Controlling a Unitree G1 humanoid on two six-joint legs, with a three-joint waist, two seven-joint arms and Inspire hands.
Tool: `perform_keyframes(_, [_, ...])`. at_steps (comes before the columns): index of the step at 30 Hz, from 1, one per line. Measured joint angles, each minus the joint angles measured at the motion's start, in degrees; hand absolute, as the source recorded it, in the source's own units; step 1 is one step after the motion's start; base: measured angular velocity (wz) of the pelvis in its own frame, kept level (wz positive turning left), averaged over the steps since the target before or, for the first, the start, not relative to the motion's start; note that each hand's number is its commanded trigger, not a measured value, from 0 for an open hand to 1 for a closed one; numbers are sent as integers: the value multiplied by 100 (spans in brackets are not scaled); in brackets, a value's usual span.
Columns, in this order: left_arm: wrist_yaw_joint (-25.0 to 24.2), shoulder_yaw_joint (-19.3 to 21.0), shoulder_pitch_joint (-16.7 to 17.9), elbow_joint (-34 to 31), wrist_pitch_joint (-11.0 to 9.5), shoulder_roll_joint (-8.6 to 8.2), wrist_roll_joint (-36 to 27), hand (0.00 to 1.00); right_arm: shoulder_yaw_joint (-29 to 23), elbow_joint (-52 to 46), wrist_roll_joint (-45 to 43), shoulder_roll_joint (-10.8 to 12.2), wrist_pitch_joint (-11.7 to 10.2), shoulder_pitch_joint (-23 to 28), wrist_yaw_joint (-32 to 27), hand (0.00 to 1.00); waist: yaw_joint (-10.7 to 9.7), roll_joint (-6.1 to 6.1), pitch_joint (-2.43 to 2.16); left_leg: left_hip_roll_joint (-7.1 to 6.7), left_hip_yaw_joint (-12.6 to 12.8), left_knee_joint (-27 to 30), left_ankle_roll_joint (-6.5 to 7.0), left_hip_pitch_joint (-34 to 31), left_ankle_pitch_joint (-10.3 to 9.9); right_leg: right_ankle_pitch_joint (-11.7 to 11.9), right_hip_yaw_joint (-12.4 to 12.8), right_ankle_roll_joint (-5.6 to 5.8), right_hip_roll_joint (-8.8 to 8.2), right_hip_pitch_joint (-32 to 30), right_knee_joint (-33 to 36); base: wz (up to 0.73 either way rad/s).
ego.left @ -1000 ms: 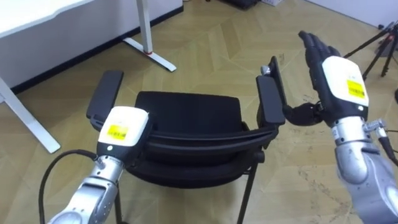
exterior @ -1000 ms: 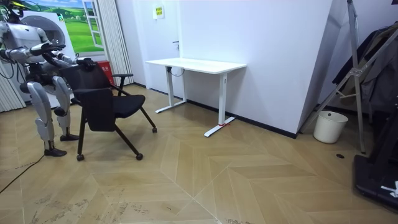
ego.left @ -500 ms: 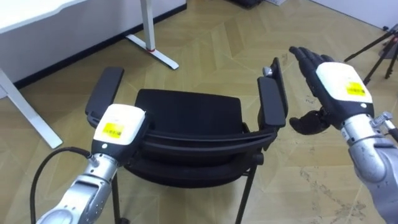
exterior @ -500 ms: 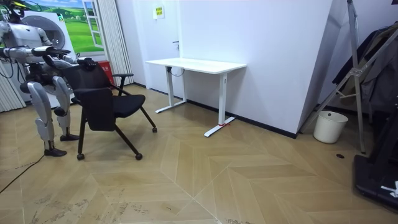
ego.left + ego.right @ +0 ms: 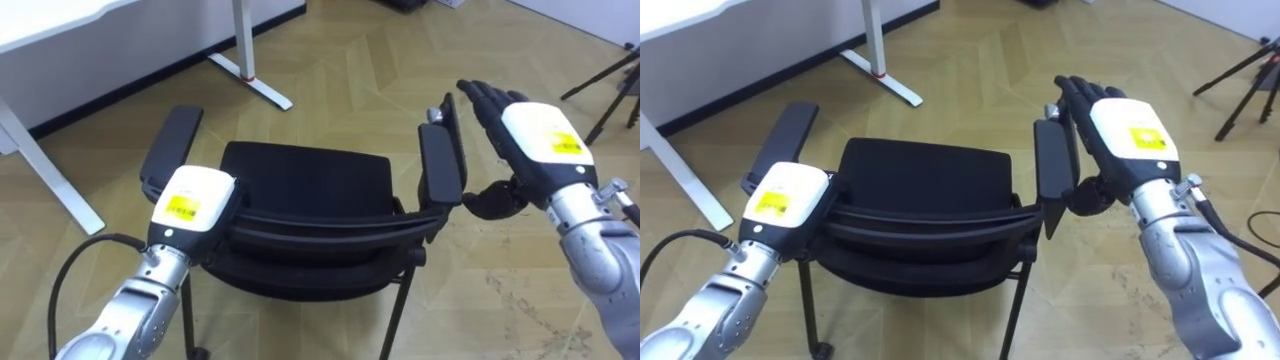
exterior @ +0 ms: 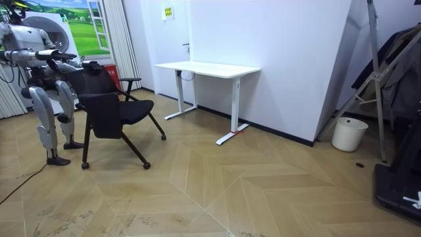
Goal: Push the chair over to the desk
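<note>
- Wooden herringbone floor point(image 5: 350, 90) under everything, pale brown, with dull scuff marks point(image 5: 510, 290) just below the right hand point(image 5: 535, 140).
- Black chair point(image 5: 305, 180) directly in front of both hands, seat turned away from them, towards a white desk point(image 5: 60, 25) beyond the left hand point(image 5: 192, 203).
- Left hand lying on the left end of the backrest point(image 5: 320, 225), just behind the left armrest point(image 5: 170, 150); grip hidden by the backrest, so cannot tell whether closed on it.
- Right hand spread flat, fingers point(image 5: 490, 97) straight, holding nothing, just to the right of the right armrest point(image 5: 441, 165); contact with it not clear.
- Dark tripod legs point(image 5: 600, 78) on the floor beyond the right hand.
- In the room view, robot standing behind the chair at the room view's left; plain white wall point(image 6: 283, 59) behind the desk, and a white bin point(image 6: 348, 133) well apart at the room view's right.
</note>
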Motion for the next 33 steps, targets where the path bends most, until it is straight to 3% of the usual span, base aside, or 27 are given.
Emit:
perform_keyframes(11, [4, -2, -26, 36, -37, 22, -3, 100, 857, -230, -396, -1, 2, 1, 868, 0, -8, -3, 2, -1, -2, 4, 0, 0, 0, 0, -2, 0, -1, 7, 0, 0])
perform_keyframes(33, [37, -96, -151, 120, -154, -11, -6, 100, 1009, -352, -438, 155, 11, 10, 1156, 0, 151, 61, 10, 0, -53, 6, 0, -40, 0, 0, -87, 0, -10, -5, -15, 1])
